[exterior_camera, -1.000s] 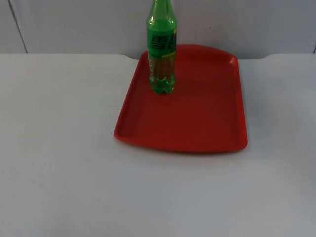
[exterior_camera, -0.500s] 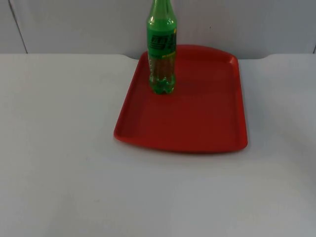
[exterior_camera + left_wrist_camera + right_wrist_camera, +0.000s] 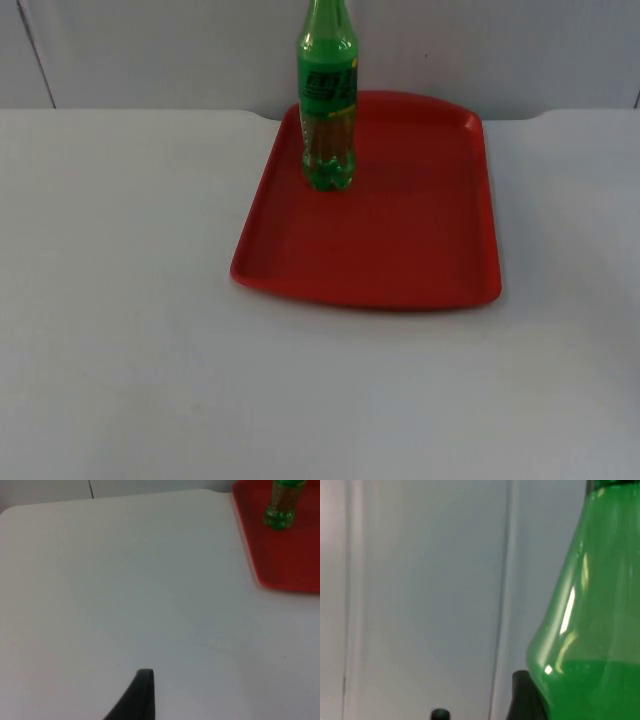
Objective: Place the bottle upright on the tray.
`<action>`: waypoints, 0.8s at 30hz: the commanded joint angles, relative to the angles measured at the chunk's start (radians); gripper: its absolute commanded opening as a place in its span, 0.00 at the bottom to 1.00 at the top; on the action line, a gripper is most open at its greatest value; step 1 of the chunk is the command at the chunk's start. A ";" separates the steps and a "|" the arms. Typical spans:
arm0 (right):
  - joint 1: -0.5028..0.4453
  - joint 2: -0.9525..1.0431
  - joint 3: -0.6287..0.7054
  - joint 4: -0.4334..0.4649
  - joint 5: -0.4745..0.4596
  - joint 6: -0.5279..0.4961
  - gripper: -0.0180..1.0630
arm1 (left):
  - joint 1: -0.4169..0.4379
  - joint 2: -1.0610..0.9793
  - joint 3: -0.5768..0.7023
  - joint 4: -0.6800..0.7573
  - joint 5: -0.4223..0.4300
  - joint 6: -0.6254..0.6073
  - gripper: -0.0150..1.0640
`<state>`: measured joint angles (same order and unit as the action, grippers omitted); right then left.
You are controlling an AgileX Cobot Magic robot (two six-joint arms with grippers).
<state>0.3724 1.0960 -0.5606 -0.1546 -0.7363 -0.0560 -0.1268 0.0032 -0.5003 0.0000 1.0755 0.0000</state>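
Observation:
A green plastic bottle (image 3: 328,100) with a green label stands upright on the red tray (image 3: 400,240), in its far left corner near the wall. In the left wrist view the bottle's base (image 3: 280,510) and the tray's edge (image 3: 280,565) lie well ahead, and my left gripper (image 3: 144,696) waits over bare table to the left of the tray. In the right wrist view a second green bottle's shoulder (image 3: 592,625) looms very close. My right gripper (image 3: 481,707) is open beside it, with only the wall showing between its fingertips. The bottle's cap is hidden.
The white table top (image 3: 120,300) spreads wide to the left of and in front of the tray. The grey partition wall (image 3: 150,50) rises right behind the tray's far edge.

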 commanded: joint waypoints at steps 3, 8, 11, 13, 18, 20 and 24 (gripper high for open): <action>-0.001 0.033 0.005 -0.141 -0.112 -0.009 0.02 | -0.008 -0.003 0.004 -0.007 -0.002 0.000 0.99; -0.001 0.233 0.005 -0.155 -0.364 0.047 0.02 | -0.008 -0.003 0.004 -0.007 -0.002 0.000 0.99; -0.001 0.345 0.005 -0.154 -0.485 0.101 0.02 | -0.008 -0.003 0.004 -0.007 -0.002 0.000 0.99; -0.001 0.440 -0.013 -0.162 -0.485 0.181 0.02 | -0.008 -0.003 0.004 -0.007 -0.002 0.000 0.99; -0.001 0.624 -0.092 -0.288 -0.485 0.205 0.02 | -0.008 -0.003 0.004 -0.007 -0.002 0.000 0.99; -0.001 0.664 -0.115 -0.321 -0.485 0.205 0.02 | -0.008 -0.003 0.004 -0.007 -0.002 0.000 0.99; -0.001 0.789 -0.231 -0.366 -0.485 0.253 0.02 | -0.008 -0.003 0.004 -0.007 -0.002 0.000 0.99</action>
<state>0.3724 1.8626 -0.7626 -0.5017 -1.1819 0.1827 -0.1268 0.0032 -0.5003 0.0000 1.0755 0.0000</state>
